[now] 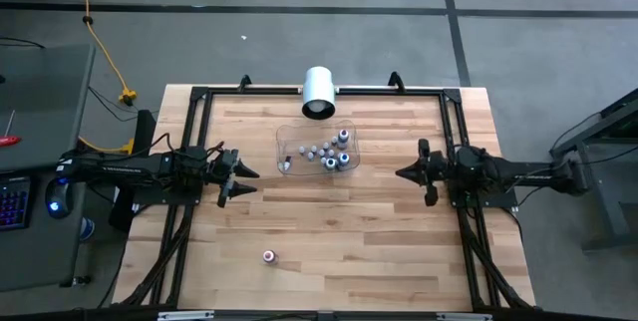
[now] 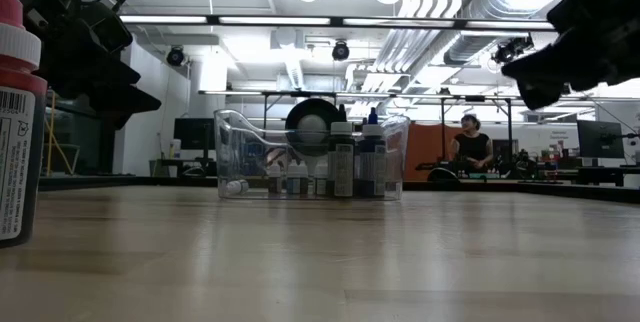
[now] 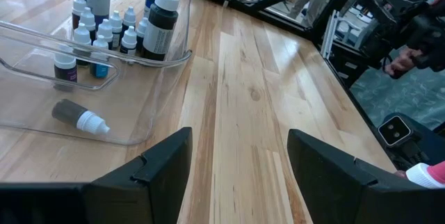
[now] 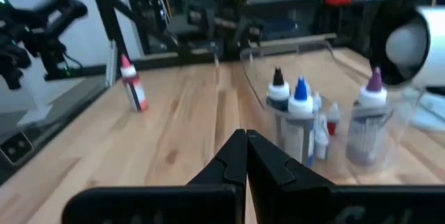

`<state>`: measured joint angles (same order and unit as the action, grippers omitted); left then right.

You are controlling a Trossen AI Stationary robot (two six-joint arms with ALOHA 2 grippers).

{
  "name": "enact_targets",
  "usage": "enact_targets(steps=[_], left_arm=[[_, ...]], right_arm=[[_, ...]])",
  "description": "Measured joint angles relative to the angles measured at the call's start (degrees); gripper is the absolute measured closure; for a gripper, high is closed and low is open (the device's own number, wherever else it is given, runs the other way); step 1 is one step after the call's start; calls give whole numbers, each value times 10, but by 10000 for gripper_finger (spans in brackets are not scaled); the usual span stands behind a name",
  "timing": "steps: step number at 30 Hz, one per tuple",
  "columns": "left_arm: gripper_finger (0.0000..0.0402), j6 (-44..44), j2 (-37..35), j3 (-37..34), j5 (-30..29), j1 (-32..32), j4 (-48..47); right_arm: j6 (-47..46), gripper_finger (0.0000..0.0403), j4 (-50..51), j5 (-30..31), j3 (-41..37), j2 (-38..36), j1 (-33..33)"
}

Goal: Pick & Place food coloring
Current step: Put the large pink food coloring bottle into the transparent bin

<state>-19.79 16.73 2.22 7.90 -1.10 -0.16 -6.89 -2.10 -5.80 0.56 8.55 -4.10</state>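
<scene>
Several small food coloring bottles (image 1: 329, 152) stand together in a clear shallow tray (image 1: 289, 140) on the far middle of the table, and one more (image 3: 80, 116) lies on its side in the tray. A single red bottle with a white cap (image 1: 269, 256) stands alone on the wood near the front edge; it also shows large at the left of the low view as the red bottle (image 2: 15, 112). My left gripper (image 1: 249, 179) hovers open, left of the tray, with nothing between its fingers (image 3: 160, 168). My right gripper (image 1: 401, 173) hovers shut and empty, right of the tray.
A large white cylinder (image 1: 319, 92) lies at the table's far edge, just behind the tray. A black frame (image 1: 199, 97) runs along the table's far and side edges. Bare wood lies between the tray and the lone red bottle.
</scene>
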Motion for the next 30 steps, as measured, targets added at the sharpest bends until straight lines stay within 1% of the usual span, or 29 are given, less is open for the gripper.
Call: enact_targets(steps=[10, 15, 18, 24, 30], left_arm=[[167, 0, 0, 0, 0, 0, 0], [167, 0, 0, 0, 0, 0, 0], [167, 0, 0, 0, 0, 0, 0], [167, 0, 0, 0, 0, 0, 0], [167, 0, 0, 0, 0, 0, 0]], right_arm=[[9, 403, 1, -3, 0, -85, 0], [10, 403, 2, -6, 0, -82, 0], [9, 403, 4, 6, 0, -82, 0], [-35, 402, 6, 16, 0, -80, 0], [-42, 402, 7, 24, 0, -64, 0]])
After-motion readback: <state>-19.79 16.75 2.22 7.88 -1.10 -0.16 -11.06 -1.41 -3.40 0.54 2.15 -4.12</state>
